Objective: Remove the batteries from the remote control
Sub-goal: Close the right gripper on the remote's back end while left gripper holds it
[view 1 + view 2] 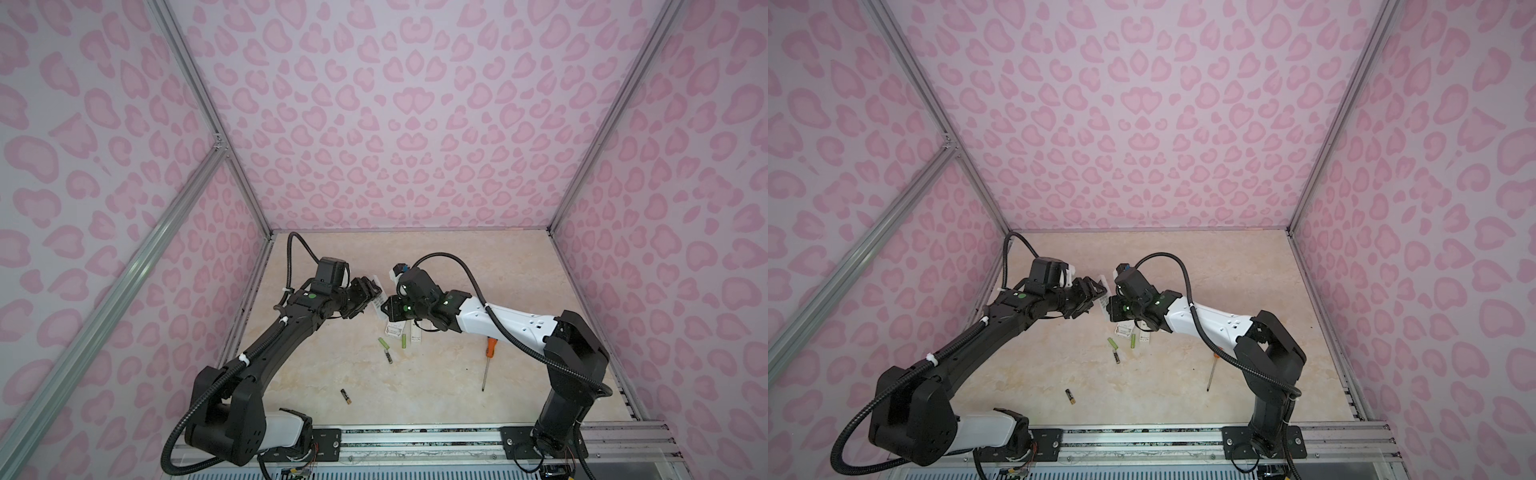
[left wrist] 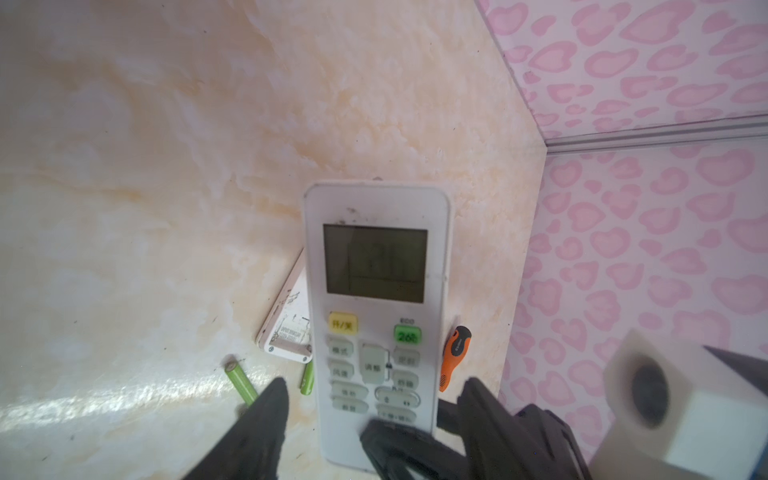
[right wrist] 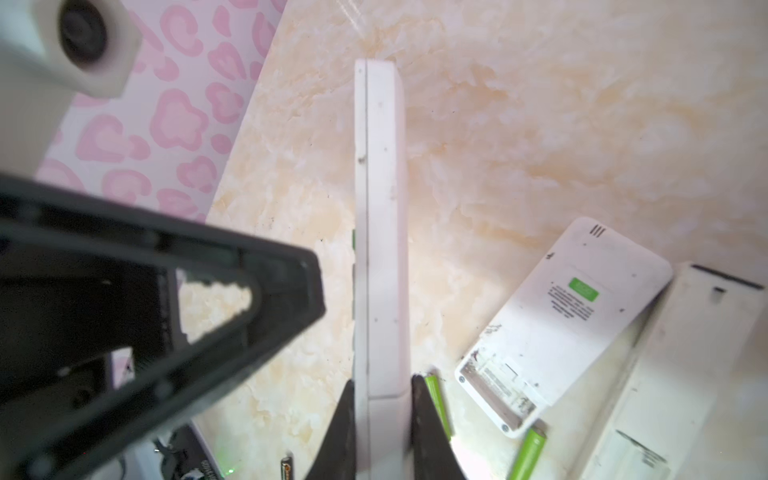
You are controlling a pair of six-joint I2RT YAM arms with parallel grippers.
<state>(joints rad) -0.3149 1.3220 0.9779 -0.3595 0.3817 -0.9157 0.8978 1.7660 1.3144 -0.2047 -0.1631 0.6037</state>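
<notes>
You are looking for the batteries, and four loose batteries (image 1: 383, 343) are already lying on the marble table (image 1: 457, 270). Three are sitting just below the middle of a top view, two lime green and one black. The fourth, black with a gold end, is lying lower down, well apart from them. Any cells inside the air-conditioner remote (image 2: 376, 316) are not showing. It is hanging above the table at the centre of both top views and turning its screen and buttons to the left wrist camera, so you cannot tell what its back is holding.

The right gripper (image 3: 383, 382) is pinching that remote across its thin edges. The left gripper (image 2: 374, 381) is standing spread, its fingers flanking the button end with a gap on each side and gripping nothing.

Just below the grippers, a second white remote (image 3: 573, 299) is lying back-up with its bay open and empty, touching a third white remote (image 3: 665, 374). An orange-handled screwdriver (image 1: 490, 347) is lying to the right of them.

You seem to be passing this remote between the grippers to expose its back. Next, you are likely closing the left fingers squarely on its long sides before the right lets go, then turning the back into reach
</notes>
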